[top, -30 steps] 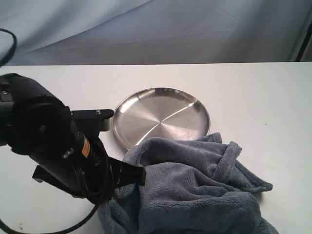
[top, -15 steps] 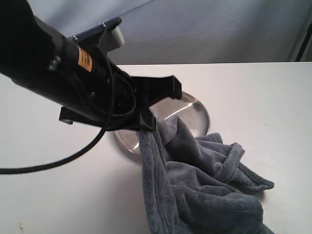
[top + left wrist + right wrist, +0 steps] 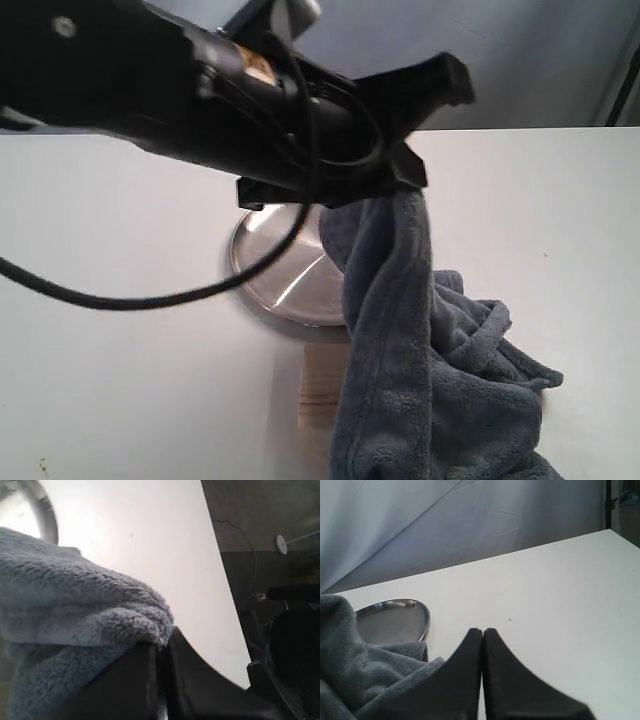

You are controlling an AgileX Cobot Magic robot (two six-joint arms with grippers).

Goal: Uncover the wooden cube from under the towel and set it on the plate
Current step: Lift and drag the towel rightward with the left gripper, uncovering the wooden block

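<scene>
My left gripper [image 3: 405, 185] is raised over the plate and shut on a fold of the blue-grey towel [image 3: 420, 370], which hangs down from it to the table. In the left wrist view the towel [image 3: 75, 605] is pinched at the left gripper [image 3: 162, 647]. The pale wooden cube [image 3: 318, 390] shows partly beside the hanging cloth, just in front of the steel plate [image 3: 275, 275]. My right gripper [image 3: 482, 631] is shut on nothing, high over the table near the towel [image 3: 355, 660] and plate [image 3: 390, 620]; it is out of the exterior view.
The white table [image 3: 120, 380] stretches to the left and right of the plate. A grey cloth backdrop [image 3: 540, 60] hangs behind it. The left arm's black body and cable [image 3: 150, 298] cross the upper left of the exterior view.
The left arm has swung up and rightward with the towel, lifting it off the table in front of the plate. The wooden cube, covered before, now shows.
</scene>
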